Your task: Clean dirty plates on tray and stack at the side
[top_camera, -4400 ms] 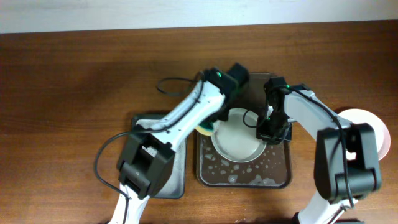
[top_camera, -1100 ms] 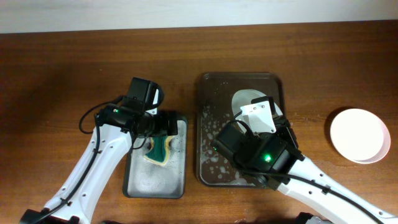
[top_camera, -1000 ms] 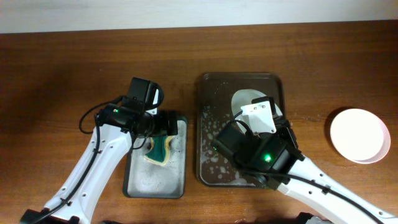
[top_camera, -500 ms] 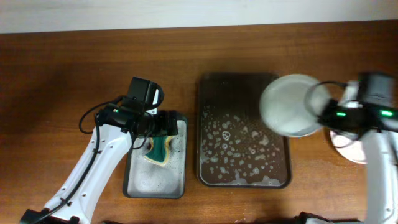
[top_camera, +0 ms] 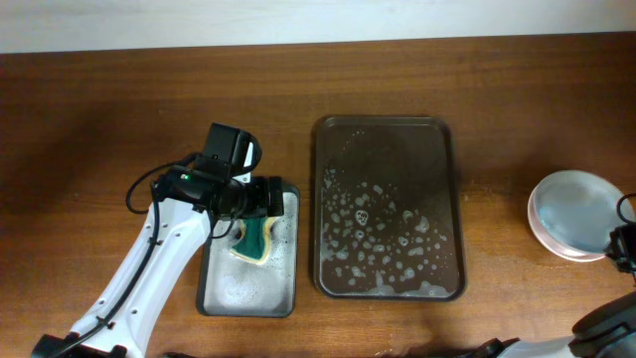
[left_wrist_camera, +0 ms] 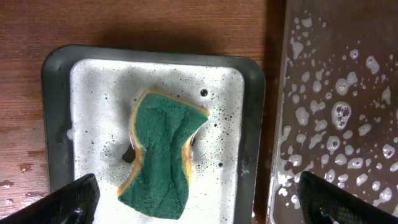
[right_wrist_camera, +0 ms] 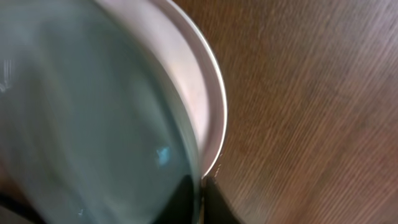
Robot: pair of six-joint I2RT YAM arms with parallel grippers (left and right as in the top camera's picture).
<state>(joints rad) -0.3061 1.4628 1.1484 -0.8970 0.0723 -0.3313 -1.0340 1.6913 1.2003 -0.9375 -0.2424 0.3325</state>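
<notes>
For a neat stack, the glossy pale greenish round plate, lying at the overhead frame's right edge on a pinkish-white round plate apart from the sudsy dark brown rectangular tray, should be centred before release, though the right gripper cannot be judged clamped or loose, and the left gripper is held spread.

1. The greenish plate is gone from the dark tray. It now sits at the far right of the frame, over the pinkish plate.
2. Suds now show on the dark tray where the plate sat.
3. The right gripper has shifted from the frame's middle to its right edge, at the greenish plate's rim.
4. The left gripper has moved from the dark tray's upper left to above the grey tray, jaws spread. The green sponge now lies there.
</notes>
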